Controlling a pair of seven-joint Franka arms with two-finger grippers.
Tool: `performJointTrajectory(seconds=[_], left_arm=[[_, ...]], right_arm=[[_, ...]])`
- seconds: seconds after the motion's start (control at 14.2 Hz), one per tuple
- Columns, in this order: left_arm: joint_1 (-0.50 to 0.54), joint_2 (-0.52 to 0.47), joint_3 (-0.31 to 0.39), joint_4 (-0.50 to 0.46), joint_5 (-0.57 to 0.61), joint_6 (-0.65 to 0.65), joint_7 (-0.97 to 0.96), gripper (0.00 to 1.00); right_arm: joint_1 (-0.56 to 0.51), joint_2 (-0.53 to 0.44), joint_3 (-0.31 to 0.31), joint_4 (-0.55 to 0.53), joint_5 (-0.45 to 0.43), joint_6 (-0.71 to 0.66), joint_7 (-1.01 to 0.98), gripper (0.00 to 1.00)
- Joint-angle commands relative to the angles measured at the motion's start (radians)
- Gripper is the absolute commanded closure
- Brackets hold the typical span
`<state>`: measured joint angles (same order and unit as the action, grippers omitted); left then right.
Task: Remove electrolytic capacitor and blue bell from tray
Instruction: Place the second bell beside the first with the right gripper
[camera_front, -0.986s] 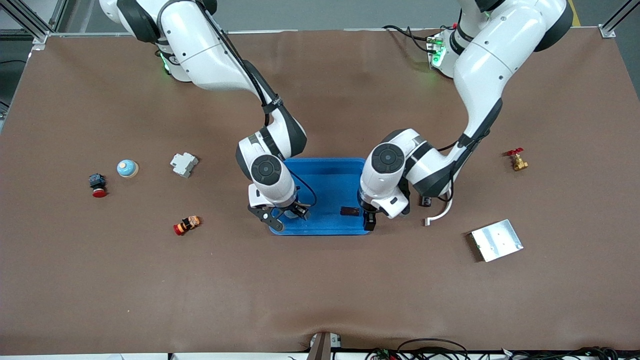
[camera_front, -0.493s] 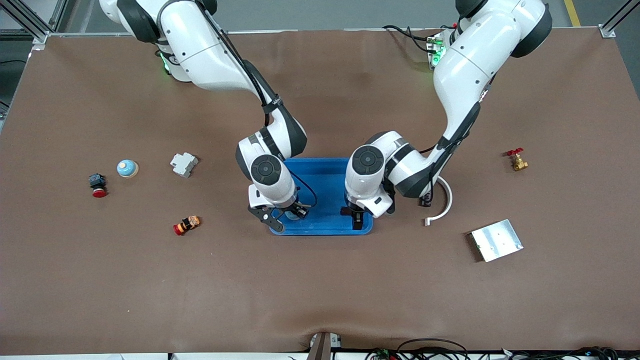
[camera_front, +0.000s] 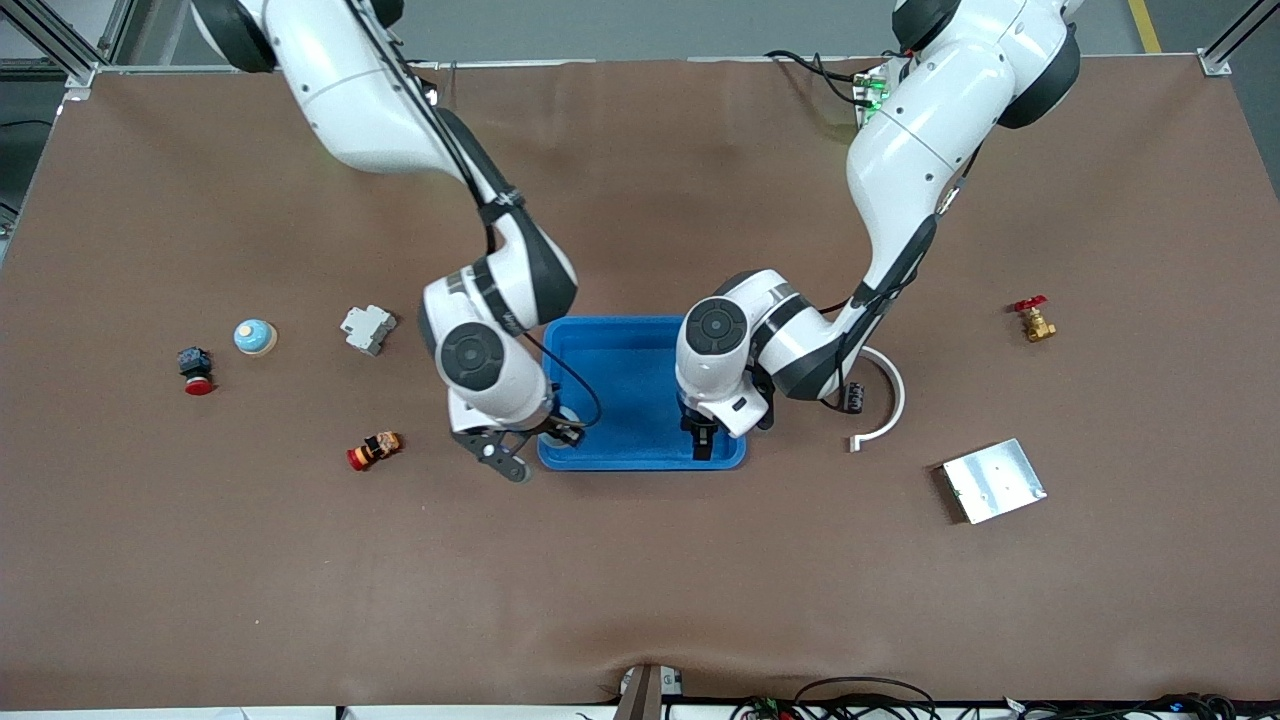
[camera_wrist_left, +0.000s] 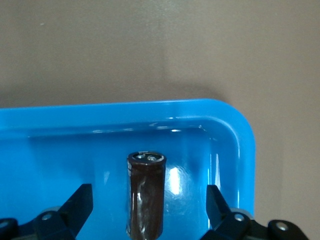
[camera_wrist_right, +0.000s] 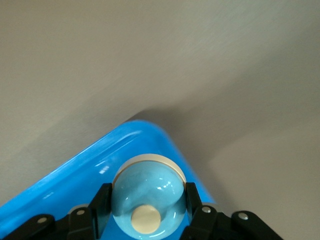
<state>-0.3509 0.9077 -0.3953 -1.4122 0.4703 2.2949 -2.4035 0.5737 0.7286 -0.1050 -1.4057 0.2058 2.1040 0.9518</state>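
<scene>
Front view is showing a wide table covered in a matte brown mat, with grey metal framing at the upper corners of the frame and cables along the bottom edge. Near the middle is sitting a glossy blue plastic tray with rounded corners.

Both white arms are reaching down to it. The right gripper is hanging over the tray's corner toward the right arm's end, its fingers clenched on a smooth pale-blue domed bell with a cream button on top and a cream rim; in the right wrist view the bell is sitting over the curved corner of the tray. The left gripper is poised over the tray's edge nearest the front camera, its fingers spread wide and released. Between the left gripper's fingers, touching neither, a dark brown shiny cylinder, the capacitor, is lying on the tray floor close to a rounded corner.

Around the tray things are lying scattered: a second blue dome, a red-capped switch, a white blocky part and an orange-and-red piece in the left half of the frame; a white curved strip, a flat metal plate and a brass valve with a red handle in the right half.
</scene>
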Motion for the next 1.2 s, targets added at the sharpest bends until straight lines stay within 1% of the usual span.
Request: performJointTrajectory(seconds=[0.0,0.07,0.14,0.35,0.42,0.49,0.56,0.63,0.7,0.78,0.85,0.92,0.99,1.13], left_arm=[[-0.014,0.014,0.013,0.035,-0.004,-0.011,0.061,0.00],[-0.014,0.014,0.013,0.035,-0.004,-0.011,0.061,0.00],[-0.017,0.014,0.013,0.035,-0.002,-0.011,0.063,0.00],[-0.033,0.014,0.019,0.035,-0.002,-0.011,0.058,0.00],[-0.034,0.014,0.019,0.033,-0.002,-0.011,0.056,0.00],[-0.036,0.014,0.019,0.033,-0.002,-0.011,0.055,0.07],[-0.036,0.014,0.021,0.033,-0.002,-0.011,0.056,0.27],[-0.036,0.014,0.019,0.033,-0.002,-0.011,0.058,0.42],[-0.034,0.014,0.021,0.032,-0.001,-0.011,0.063,0.43],[-0.034,0.014,0.022,0.032,0.001,-0.011,0.066,0.46],[-0.034,0.013,0.030,0.032,0.002,-0.011,0.067,0.46],[-0.034,0.013,0.036,0.032,0.002,-0.011,0.069,0.48],[-0.034,0.013,0.038,0.032,0.002,-0.011,0.070,0.51],[-0.034,0.011,0.036,0.032,0.002,-0.011,0.081,0.52]], right_arm=[[-0.099,-0.073,0.024,-0.027,0.012,-0.148,-0.190,1.00],[-0.145,-0.095,0.022,-0.035,0.006,-0.200,-0.284,1.00],[-0.182,-0.122,0.021,-0.060,0.001,-0.223,-0.380,1.00],[-0.290,-0.202,0.016,-0.188,-0.034,-0.219,-0.647,1.00],[-0.317,-0.215,0.016,-0.209,-0.051,-0.217,-0.706,1.00],[-0.349,-0.218,0.016,-0.223,-0.063,-0.217,-0.766,1.00],[-0.386,-0.218,0.016,-0.240,-0.083,-0.205,-0.833,1.00],[-0.425,-0.215,0.016,-0.254,-0.097,-0.176,-0.890,1.00],[-0.443,-0.210,0.014,-0.269,-0.114,-0.142,-0.936,1.00],[-0.466,-0.204,0.014,-0.275,-0.149,-0.100,-0.970,1.00],[-0.495,-0.192,0.016,-0.289,-0.167,-0.060,-1.005,1.00],[-0.520,-0.190,0.018,-0.314,-0.167,-0.020,-1.050,1.00],[-0.522,-0.190,0.018,-0.328,-0.167,0.003,-1.067,1.00],[-0.525,-0.181,0.018,-0.349,-0.167,0.046,-1.067,1.00]])
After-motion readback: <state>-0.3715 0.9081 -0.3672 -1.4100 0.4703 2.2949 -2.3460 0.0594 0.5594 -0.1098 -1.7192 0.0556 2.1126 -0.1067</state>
